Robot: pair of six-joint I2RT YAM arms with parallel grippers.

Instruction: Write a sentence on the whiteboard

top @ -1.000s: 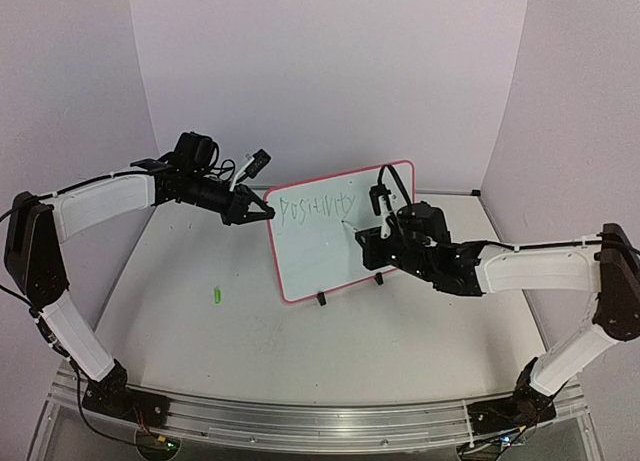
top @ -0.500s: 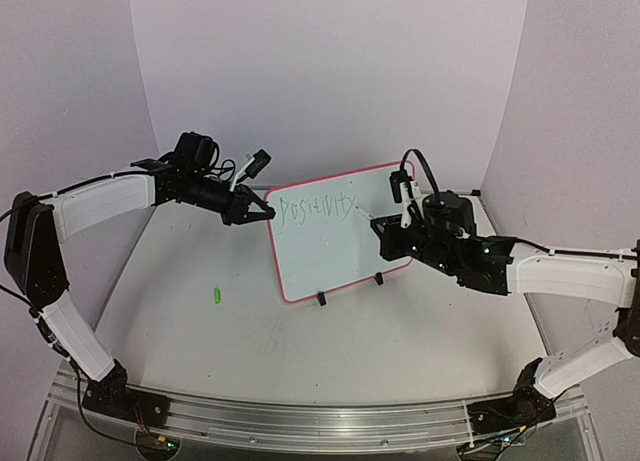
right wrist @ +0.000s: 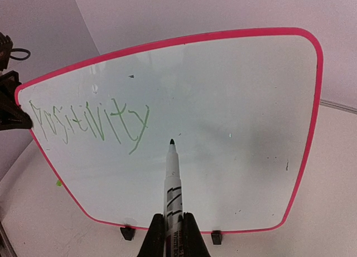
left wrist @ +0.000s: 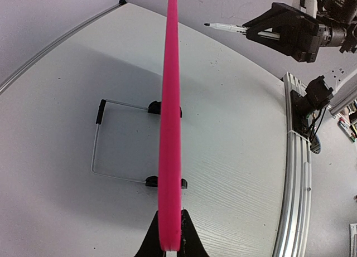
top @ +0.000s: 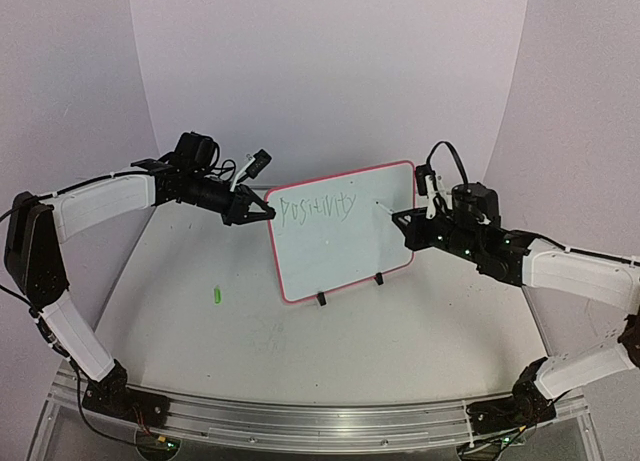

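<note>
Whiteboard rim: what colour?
The whiteboard rim is bright pink, clearest edge-on in the left wrist view.

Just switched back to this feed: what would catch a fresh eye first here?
The pink-rimmed whiteboard stands mid-table, and the sentence reads only green "POSITIVITY" along its top. The left gripper clamps the board's left edge, its fingers on either side of the rim. The right gripper holds a marker whose tip is clear of the board, near its right side.
</note>
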